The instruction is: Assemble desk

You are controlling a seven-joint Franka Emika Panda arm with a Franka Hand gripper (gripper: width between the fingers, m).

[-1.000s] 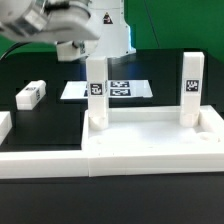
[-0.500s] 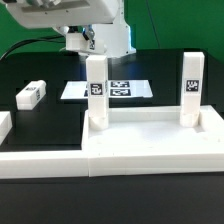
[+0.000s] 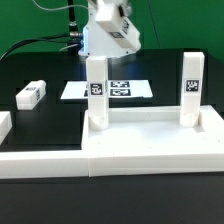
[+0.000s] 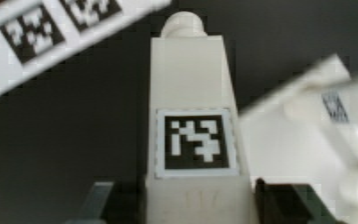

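Observation:
The white desk top lies at the front of the exterior view. Two white tagged legs stand upright in its far sockets, one on the left and one on the right. My gripper is shut on a third white leg, whose tag faces the wrist camera. Dark fingers press both of its sides. In the exterior view the gripper hangs high above the left upright leg. Another loose leg lies on the black table at the exterior view's left.
The marker board lies flat behind the upright legs and shows in the wrist view too. A low white border wall runs along the front left. A white block sits at the far left edge.
The gripper has travelled toward the exterior view's right with the leg in it, from above the table's left to above the left upright leg. Nothing else moved.

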